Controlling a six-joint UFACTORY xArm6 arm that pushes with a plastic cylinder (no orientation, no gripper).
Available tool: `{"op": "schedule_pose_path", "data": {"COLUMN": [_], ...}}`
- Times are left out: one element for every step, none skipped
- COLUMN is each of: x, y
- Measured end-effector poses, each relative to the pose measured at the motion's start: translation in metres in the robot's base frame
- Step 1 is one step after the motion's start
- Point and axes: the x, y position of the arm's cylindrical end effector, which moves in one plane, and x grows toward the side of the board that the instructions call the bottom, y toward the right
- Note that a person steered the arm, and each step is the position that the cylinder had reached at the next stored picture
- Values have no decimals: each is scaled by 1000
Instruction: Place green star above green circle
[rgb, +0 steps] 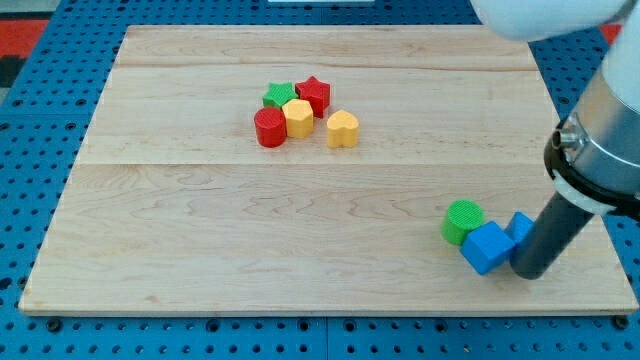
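The green star (279, 95) lies in a tight cluster near the view's top centre, touching a yellow hexagon block (298, 118) and close to a red star (314, 94). The green circle (462, 221) lies at the view's lower right, touching a blue cube (488, 247). My tip (528, 272) is at the lower right, right beside the blue cube and in front of another blue block (521, 229), far from the green star.
A red cylinder (270, 128) and a yellow heart (342, 129) complete the top cluster. The wooden board (200, 230) rests on a blue pegboard; its right edge is close to my tip. The arm's body fills the view's upper right.
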Motion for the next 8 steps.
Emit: {"op": "schedule_pose_path", "data": {"x": [0,-5,-7,-14,-76,-130,-171,-209], "y": [24,15,43,110,111,75,28,-15]}}
